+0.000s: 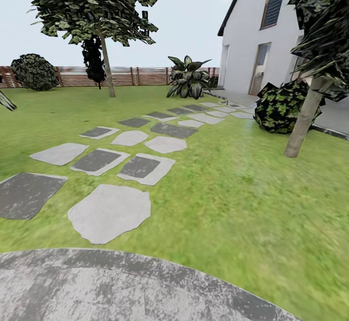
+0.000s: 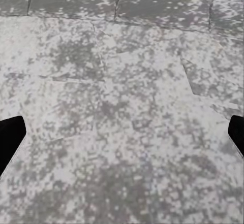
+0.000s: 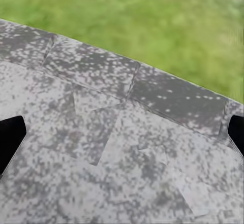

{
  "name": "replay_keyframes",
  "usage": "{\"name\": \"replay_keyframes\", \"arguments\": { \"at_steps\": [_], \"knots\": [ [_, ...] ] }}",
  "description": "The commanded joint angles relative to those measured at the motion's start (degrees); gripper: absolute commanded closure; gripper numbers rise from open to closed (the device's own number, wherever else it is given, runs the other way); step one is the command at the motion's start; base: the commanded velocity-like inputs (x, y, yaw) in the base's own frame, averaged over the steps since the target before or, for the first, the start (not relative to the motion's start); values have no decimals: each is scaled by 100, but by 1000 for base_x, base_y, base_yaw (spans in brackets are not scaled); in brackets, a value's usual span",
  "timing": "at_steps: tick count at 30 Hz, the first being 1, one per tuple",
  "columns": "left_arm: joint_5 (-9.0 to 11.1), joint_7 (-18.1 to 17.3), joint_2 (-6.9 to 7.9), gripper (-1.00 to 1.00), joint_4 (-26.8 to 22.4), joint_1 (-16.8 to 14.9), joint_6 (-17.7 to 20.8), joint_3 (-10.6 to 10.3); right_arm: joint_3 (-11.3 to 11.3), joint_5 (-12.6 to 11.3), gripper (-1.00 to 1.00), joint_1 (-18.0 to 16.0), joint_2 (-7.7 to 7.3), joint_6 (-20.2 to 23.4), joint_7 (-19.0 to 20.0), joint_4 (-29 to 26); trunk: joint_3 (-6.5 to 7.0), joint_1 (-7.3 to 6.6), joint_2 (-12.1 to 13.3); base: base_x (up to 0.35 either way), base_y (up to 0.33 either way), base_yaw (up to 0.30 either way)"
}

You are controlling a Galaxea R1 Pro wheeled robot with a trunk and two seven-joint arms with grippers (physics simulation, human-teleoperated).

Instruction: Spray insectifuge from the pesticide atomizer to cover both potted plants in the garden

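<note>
The pesticide atomizer is out of view. In the head view the garden lawn (image 1: 252, 190) stretches ahead, crossed by stepping stones (image 1: 110, 211). A broad-leaved green plant (image 1: 188, 77) stands at the far end of that path; I cannot make out a pot under it. My left gripper (image 2: 122, 137) is open over mottled grey patio stone (image 2: 127, 107), with its dark fingertips (image 2: 10, 135) far apart and nothing between them. My right gripper (image 3: 122, 137) is open too, above the patio's edge (image 3: 168, 94) where it meets the grass.
The round patio (image 1: 121, 287) lies just in front of me. A slim tree trunk (image 1: 303, 122) and a dark bush (image 1: 278, 107) stand at the right. Another tree (image 1: 106, 66) and a brown slatted fence (image 1: 145, 76) are behind. A white house (image 1: 261, 35) is at the far right.
</note>
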Motion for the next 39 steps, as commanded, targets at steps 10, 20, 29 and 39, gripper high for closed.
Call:
{"name": "replay_keyframes", "arguments": {
  "at_steps": [10,20,29,39],
  "knots": [
    [-11,-5,-1,-100,4,-3,-17,11,0,0,-100,-4,-1,-23,-2,3,-5,2,-2,339,0,0],
    [-14,-1,-1,-100,4,-11,-16,11,11,-3,-100,-4,-2,-24,-2,-8,-5,2,-2,339,0,0],
    [-14,0,2,-100,4,-12,-16,11,0,-3,-100,-4,-2,-24,-2,-6,-5,2,-2,339,0,0],
    [-11,0,8,-100,4,-12,-16,11,2,-3,-100,-3,-2,-24,-2,-5,-5,2,-2,339,0,0]
  ]
}}
